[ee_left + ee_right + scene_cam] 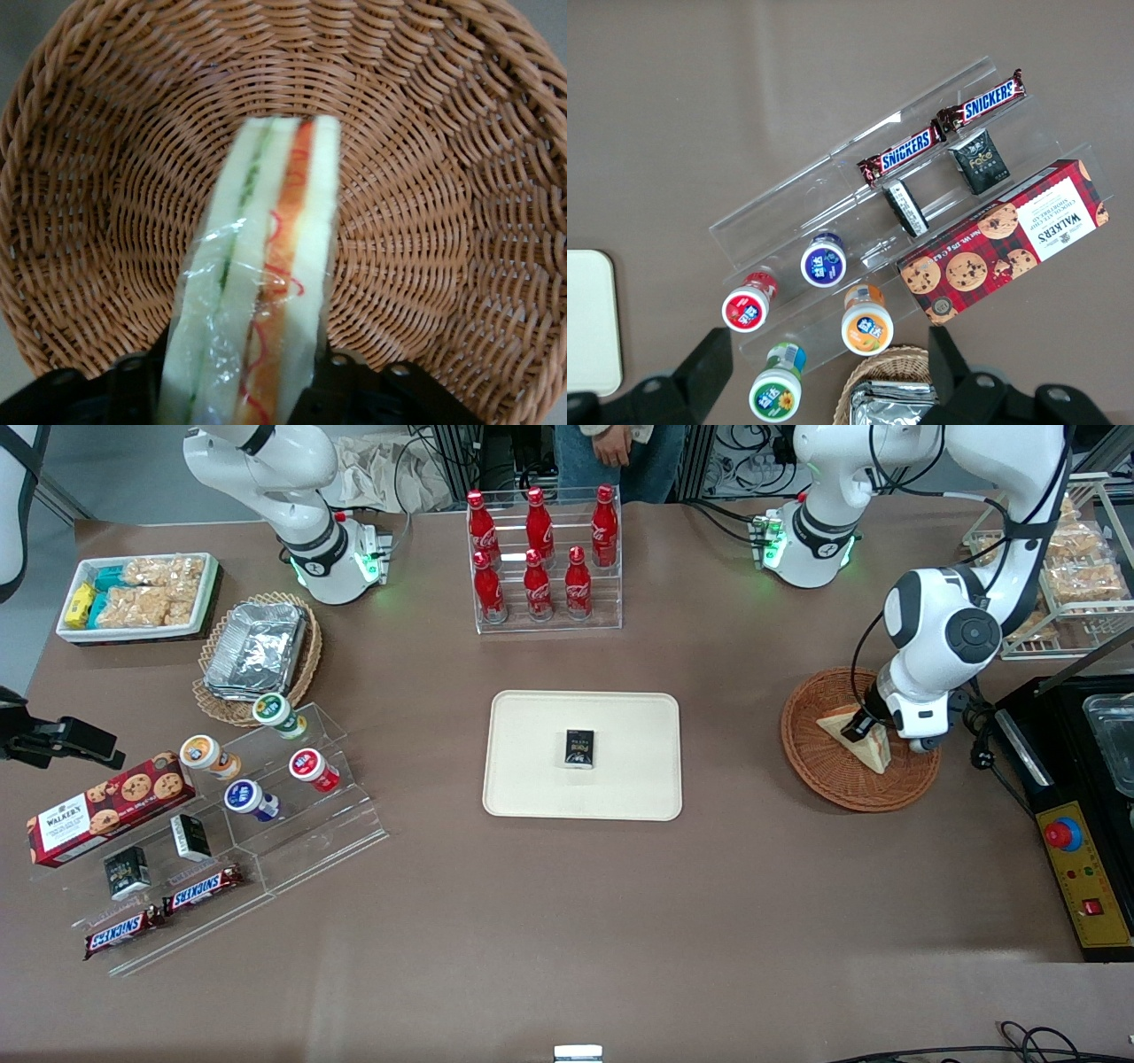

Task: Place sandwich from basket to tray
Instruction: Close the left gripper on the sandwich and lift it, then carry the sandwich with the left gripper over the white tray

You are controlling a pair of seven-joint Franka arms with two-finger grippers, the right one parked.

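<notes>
Sandwich (257,292) clamped edge-on in the basket (828,775)

The left arm's jaws (858,726) grip the wedge across its thickness, long axis running straight away from them; the tray (532,779) lies at nine o'clock on the bench.

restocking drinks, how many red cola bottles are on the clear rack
6, all on the clear tiered rack, farther from the camera than the tray: three on its upper step, three on the lower. None looks hidden. The gripper is at the sandwich.

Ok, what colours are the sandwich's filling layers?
Green and reddish-orange stripes between pale cream bread on the sandwich, clearest in the left wrist view; the gripper is at it in the basket.
</notes>
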